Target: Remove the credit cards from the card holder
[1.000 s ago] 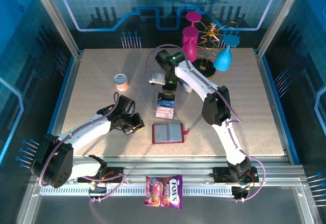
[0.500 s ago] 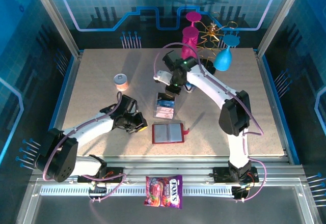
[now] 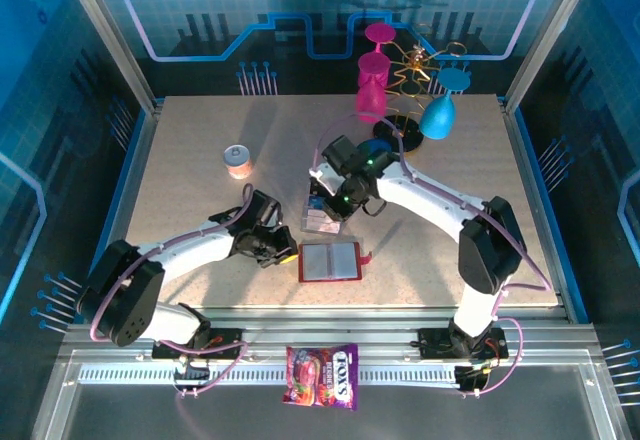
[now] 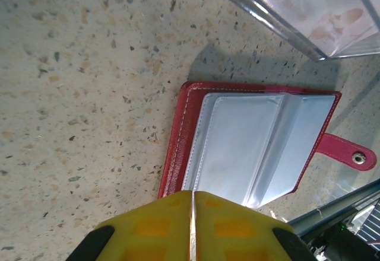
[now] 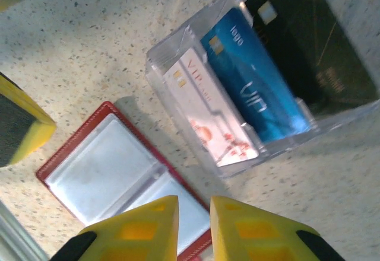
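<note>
The card holder [image 3: 329, 261] lies open and flat, dark red with greyish clear pockets [image 4: 249, 145] and a side tab [image 4: 350, 153]. Its pockets look blank [image 5: 107, 172]. The credit cards stand in a clear acrylic tray [image 3: 322, 208]: a pinkish-white one [image 5: 211, 115], a blue one [image 5: 255, 89] and a dark one [image 5: 309, 47]. My left gripper [image 3: 285, 251] is shut with nothing in it, its tips [image 4: 191, 213] over the holder's left edge. My right gripper [image 3: 336, 200] hovers over the tray's near end, its jaws [image 5: 195, 225] narrowly open and holding nothing.
A small can [image 3: 238, 160] stands at the back left. A gold rack with pink and blue cups [image 3: 405, 95] rises at the back, close behind the right arm. A candy bag [image 3: 322, 375] lies on the front rail.
The right arm has swung from the back of the table forward over the tray, its jaws narrowing slightly. The left gripper has slid right to the holder's left edge.
</note>
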You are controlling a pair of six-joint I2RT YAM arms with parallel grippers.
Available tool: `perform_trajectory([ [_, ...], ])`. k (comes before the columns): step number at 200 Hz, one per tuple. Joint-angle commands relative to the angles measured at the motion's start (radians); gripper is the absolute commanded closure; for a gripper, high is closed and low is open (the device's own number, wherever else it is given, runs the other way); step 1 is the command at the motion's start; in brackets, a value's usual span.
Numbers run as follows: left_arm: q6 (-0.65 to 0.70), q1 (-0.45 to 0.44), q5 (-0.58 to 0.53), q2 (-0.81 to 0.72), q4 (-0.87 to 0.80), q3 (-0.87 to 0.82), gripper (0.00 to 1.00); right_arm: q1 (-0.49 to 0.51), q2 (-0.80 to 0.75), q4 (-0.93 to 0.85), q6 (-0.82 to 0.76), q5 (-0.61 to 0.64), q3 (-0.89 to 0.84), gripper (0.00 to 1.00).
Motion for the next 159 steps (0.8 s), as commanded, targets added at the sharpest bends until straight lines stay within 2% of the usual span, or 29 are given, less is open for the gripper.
perform_trajectory([
  [1,-0.024,-0.023,0.009,0.022,0.018,0.011,0.89,0.024,-0.07,0.08,0.167,-0.035,-0.071,0.77],
  [49,-0.042,-0.046,0.013,0.043,0.052,-0.005,0.9,0.059,-0.165,0.197,0.337,-0.055,-0.256,0.78],
  [94,-0.049,-0.058,0.006,0.07,0.052,-0.01,0.91,0.074,-0.216,0.26,0.514,-0.067,-0.35,0.86],
  [159,-0.038,-0.058,-0.002,0.088,0.047,-0.015,0.91,0.082,-0.172,0.344,0.668,-0.245,-0.42,0.82],
])
